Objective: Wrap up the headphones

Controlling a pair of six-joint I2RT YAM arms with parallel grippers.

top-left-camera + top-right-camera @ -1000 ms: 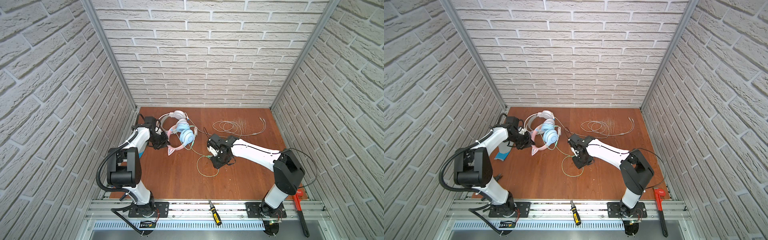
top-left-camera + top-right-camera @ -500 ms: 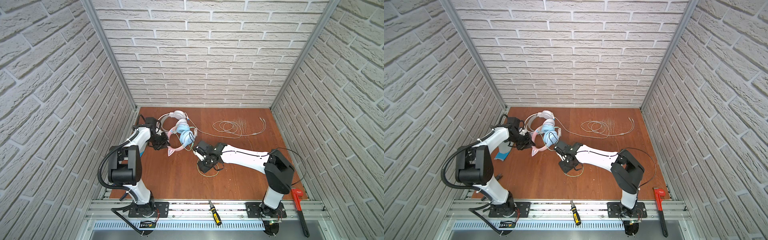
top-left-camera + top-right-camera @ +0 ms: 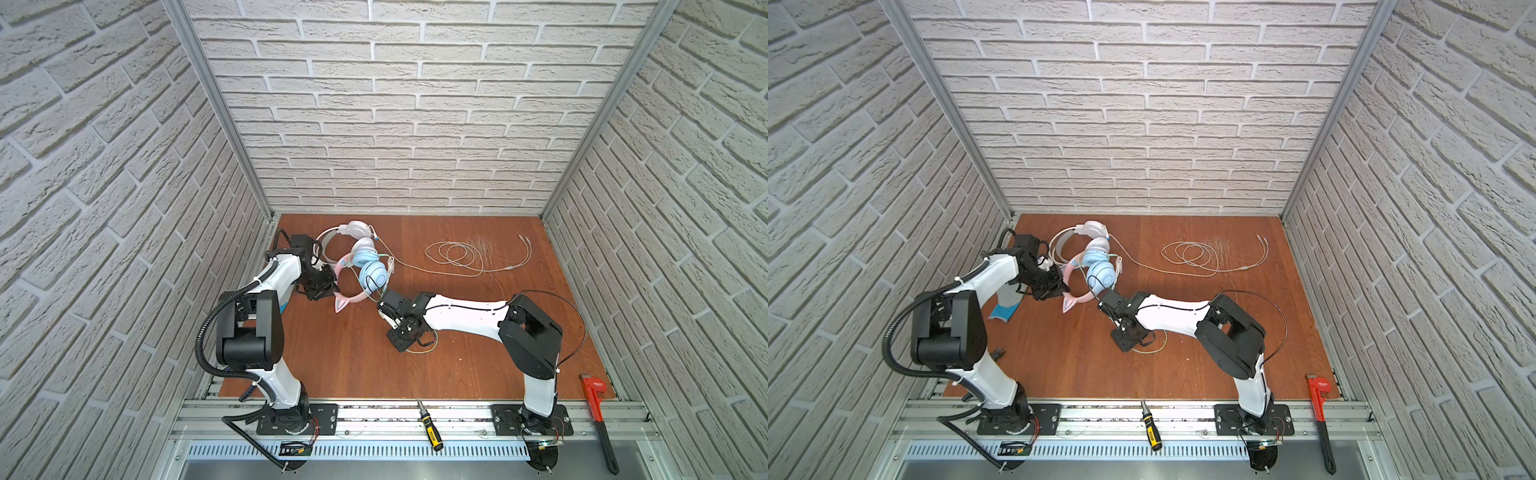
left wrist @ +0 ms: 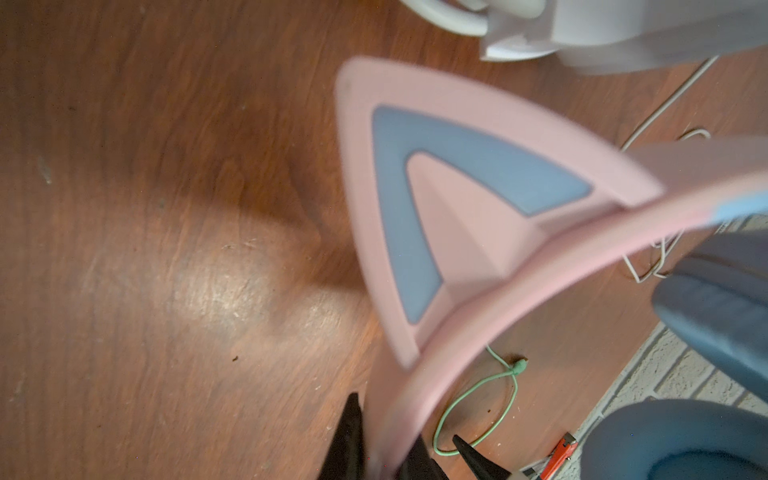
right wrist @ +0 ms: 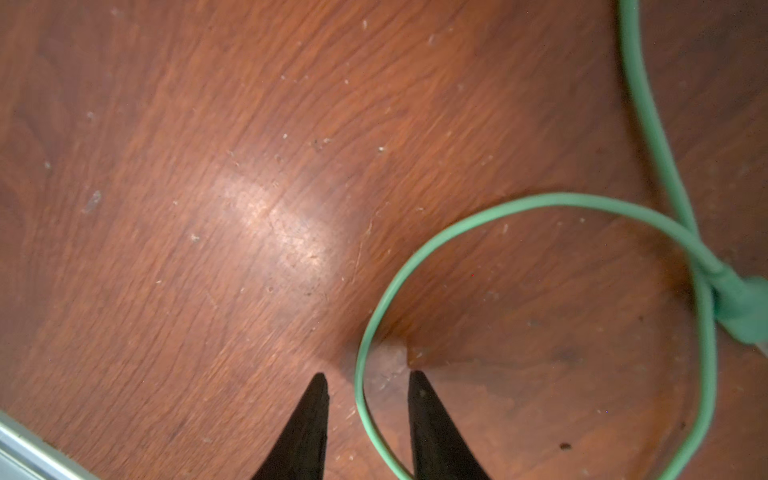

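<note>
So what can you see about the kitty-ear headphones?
The cat-ear headphones have a pink band with pointed ears, pink with blue insides, and light-blue padded cups. They look plastic. They sit at the back left of the table, beside the white headphones. The left end effector pinches the band. Their green cable loops forward, passing through the open right end effector.

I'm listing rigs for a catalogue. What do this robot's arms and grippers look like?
White shells, black joints. The left arm carries a black corrugated hose, the right arm a thin black cable. The left gripper and right gripper are black, with tapered pointed fingers.
</note>
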